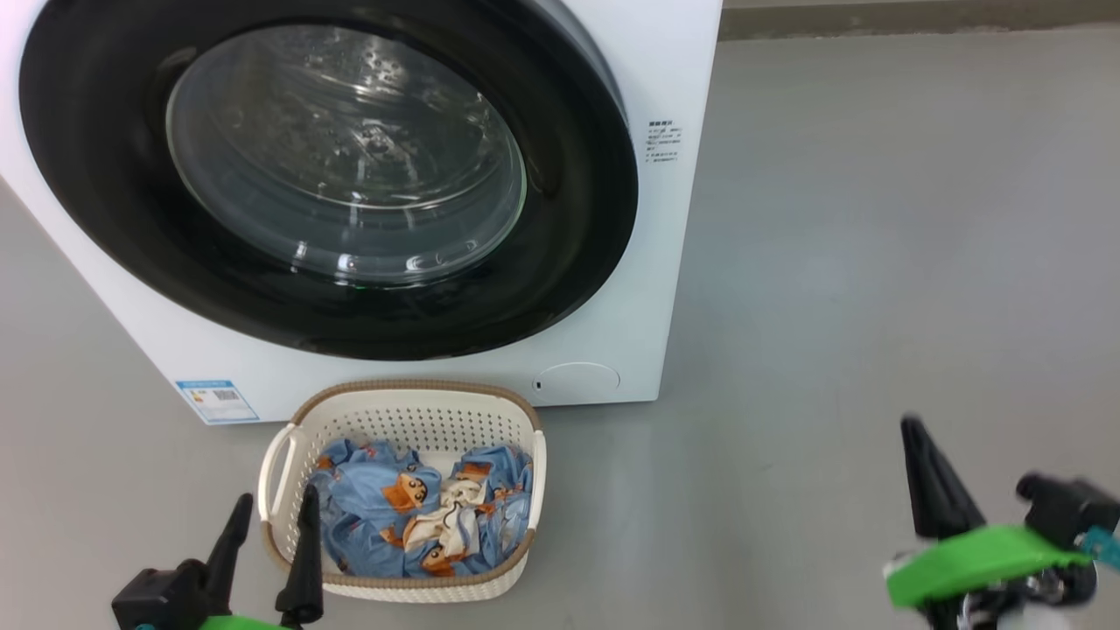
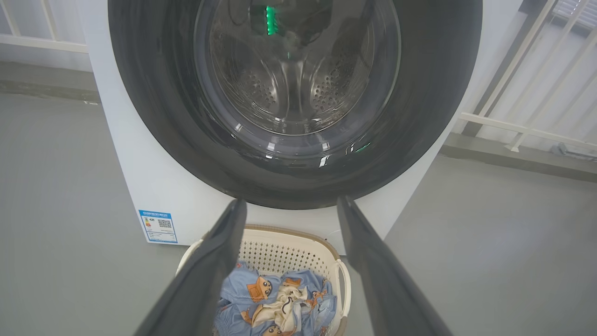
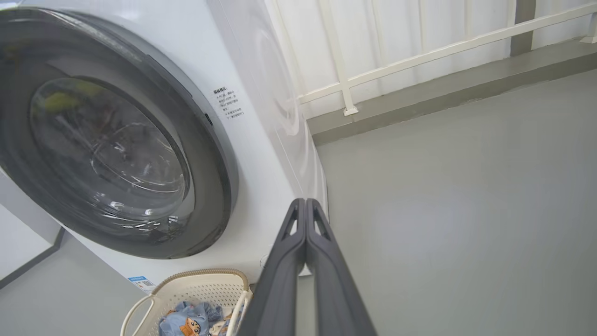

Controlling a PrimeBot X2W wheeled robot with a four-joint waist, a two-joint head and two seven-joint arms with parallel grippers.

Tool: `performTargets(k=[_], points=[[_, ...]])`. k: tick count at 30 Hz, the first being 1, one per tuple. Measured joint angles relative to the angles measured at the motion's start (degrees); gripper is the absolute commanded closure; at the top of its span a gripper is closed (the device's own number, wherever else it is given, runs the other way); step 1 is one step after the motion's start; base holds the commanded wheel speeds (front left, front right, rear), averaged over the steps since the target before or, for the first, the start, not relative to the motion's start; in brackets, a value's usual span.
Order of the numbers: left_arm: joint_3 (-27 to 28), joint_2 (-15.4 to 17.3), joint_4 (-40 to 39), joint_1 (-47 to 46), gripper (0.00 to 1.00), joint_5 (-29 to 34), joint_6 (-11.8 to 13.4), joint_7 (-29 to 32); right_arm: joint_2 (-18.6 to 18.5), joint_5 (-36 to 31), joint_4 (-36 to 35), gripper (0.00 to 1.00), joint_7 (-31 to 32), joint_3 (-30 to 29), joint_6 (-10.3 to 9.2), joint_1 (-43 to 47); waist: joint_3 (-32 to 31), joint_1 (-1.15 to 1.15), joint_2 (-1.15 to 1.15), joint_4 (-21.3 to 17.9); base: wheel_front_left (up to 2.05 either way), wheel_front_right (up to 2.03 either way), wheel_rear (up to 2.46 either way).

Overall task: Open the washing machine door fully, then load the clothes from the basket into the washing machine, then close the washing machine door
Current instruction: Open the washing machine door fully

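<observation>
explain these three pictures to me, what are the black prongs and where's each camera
It's a two-armed robot. One picture comes from its head, looking down; the other two from cameras on each wrist, looking along that arm's dark fingers. On the grey floor stands a white washing machine with its round black-rimmed door shut. Before it sits a cream basket of blue printed clothes. The left pincer is open, the right pincer shut; both hold nothing.
</observation>
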Motion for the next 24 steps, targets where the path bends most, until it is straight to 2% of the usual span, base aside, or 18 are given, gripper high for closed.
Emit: performTargets(k=[7, 13, 18, 24], points=[[-0.85, -0.36, -0.48, -0.37, 0.00, -0.52, 0.00, 0.00, 0.55, 10.87, -3.38, 1.00, -0.01, 0.83, 0.00, -7.11, 2.00, 0.00, 0.00, 0.70, 0.00, 0.00, 0.00], [-1.92, -0.71, -0.97, -2.98, 0.00, -0.64, 0.00, 0.00, 0.54, 24.15, -5.16, 1.00, -0.29, 1.89, 0.00, -15.37, 4.77, 0.00, 0.00, 1.76, 0.00, 0.00, 0.00], [-3.21, -0.92, -1.01, -5.21, 0.00, -1.11, 0.00, 0.00, -2.40, 32.15, -5.49, 1.00, -0.42, 4.16, 0.00, -20.91, 7.19, 0.00, 0.00, 3.22, 0.00, 0.00, 0.00], [-4.91, -1.22, -1.22, -7.06, 0.00, -2.31, 0.00, 0.00, -8.18, 43.70, -6.01, 1.00, -0.43, 13.11, 0.00, -27.08, 9.93, 0.00, 0.00, 5.35, 0.00, 0.00, 0.00]])
